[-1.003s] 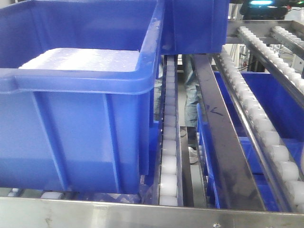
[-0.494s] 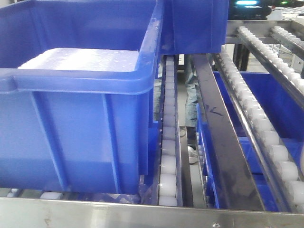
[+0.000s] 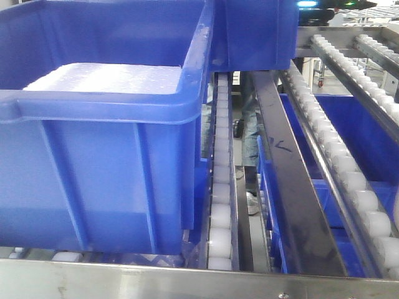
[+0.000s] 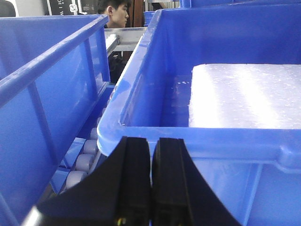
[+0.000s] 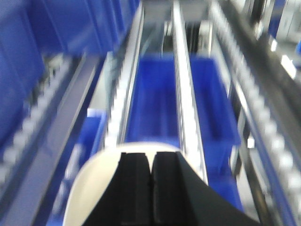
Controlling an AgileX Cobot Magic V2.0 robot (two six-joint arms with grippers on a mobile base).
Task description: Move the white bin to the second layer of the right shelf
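While it fills the left half of the front view, the large blue plastic crate (image 3: 106, 143) sits on the steel rack with a white foam-like slab (image 3: 106, 80) inside it. To its right, long rows of small white rollers between grey metal rails (image 3: 221, 205) run up the frame, with a flat dark rail (image 3: 283, 180) beside them and further blue crates (image 3: 355, 143) on a lower level at right. Behind, at upper centre, a person's jeans-clad legs (image 3: 252, 118) show.

In the left wrist view, the left gripper (image 4: 151, 183) at bottom centre has its black fingers pressed together, just before the crate's rim.

The blurred right wrist view shows the right gripper (image 5: 151, 188) pressed together at bottom centre, over the rounded cream-white plastic bin (image 5: 89, 188); whether it pinches the rim cannot be told.
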